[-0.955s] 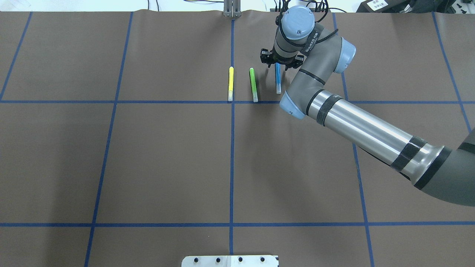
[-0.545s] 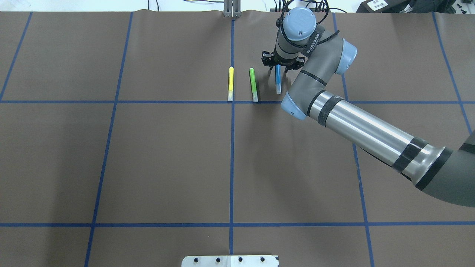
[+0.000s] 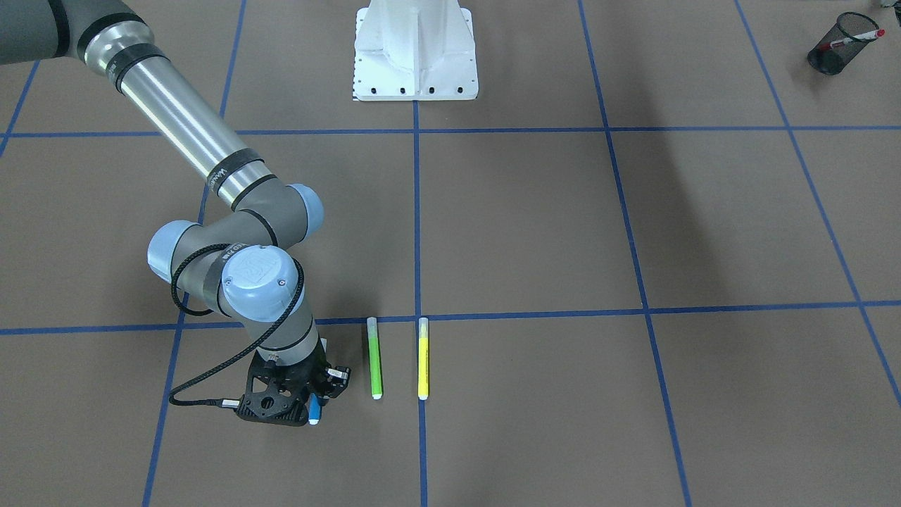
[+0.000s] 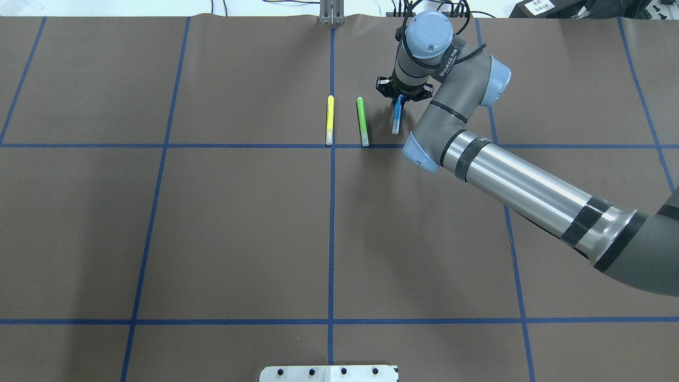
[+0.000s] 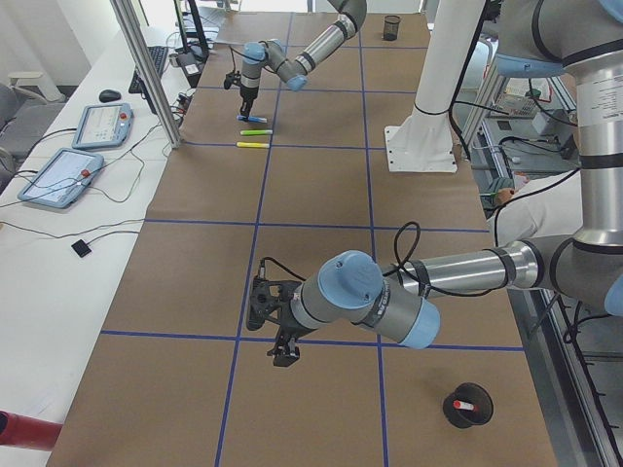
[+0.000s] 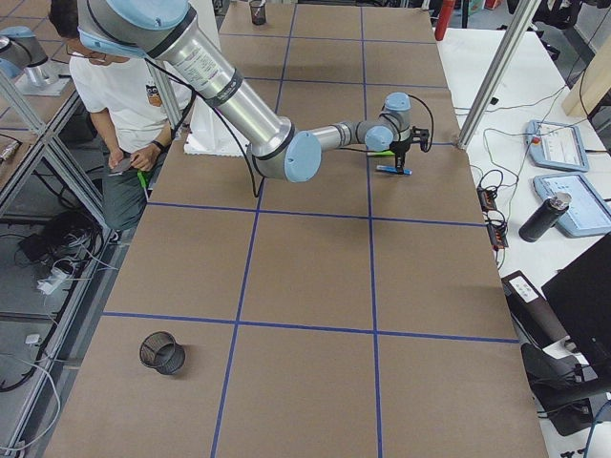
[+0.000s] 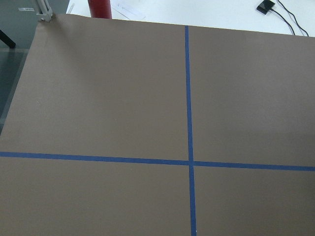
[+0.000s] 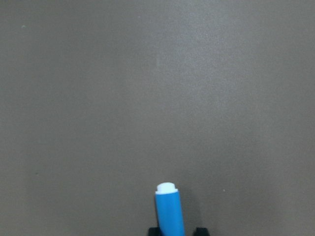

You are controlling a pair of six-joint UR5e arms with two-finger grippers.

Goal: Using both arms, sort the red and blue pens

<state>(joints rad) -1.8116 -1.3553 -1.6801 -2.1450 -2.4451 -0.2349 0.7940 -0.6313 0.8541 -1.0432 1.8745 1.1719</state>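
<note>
The blue pen [image 4: 395, 119] lies at the far middle of the mat, slightly slanted, with its far end between the fingers of my right gripper [image 4: 399, 96]. That gripper points straight down and is shut on the blue pen [image 3: 314, 410]. The right wrist view shows the pen's [image 8: 170, 211] white end sticking out from between the fingertips over bare mat. The red pen [image 3: 855, 39] stands in a black mesh cup [image 3: 835, 53] at the robot's left. My left gripper [image 5: 277, 331] hovers over the mat near that cup [image 5: 467, 409]; it is open.
A green marker [image 4: 362, 121] and a yellow marker [image 4: 329, 120] lie parallel just left of the blue pen. Another black mesh cup [image 6: 162, 353] stands at the robot's right end. The white robot base [image 3: 415, 53] sits mid-table. A person [image 6: 115, 95] stands behind the robot.
The right gripper's fingers have come together on the blue pen. The pen's near end has swung slightly left, so it now lies slanted.
</note>
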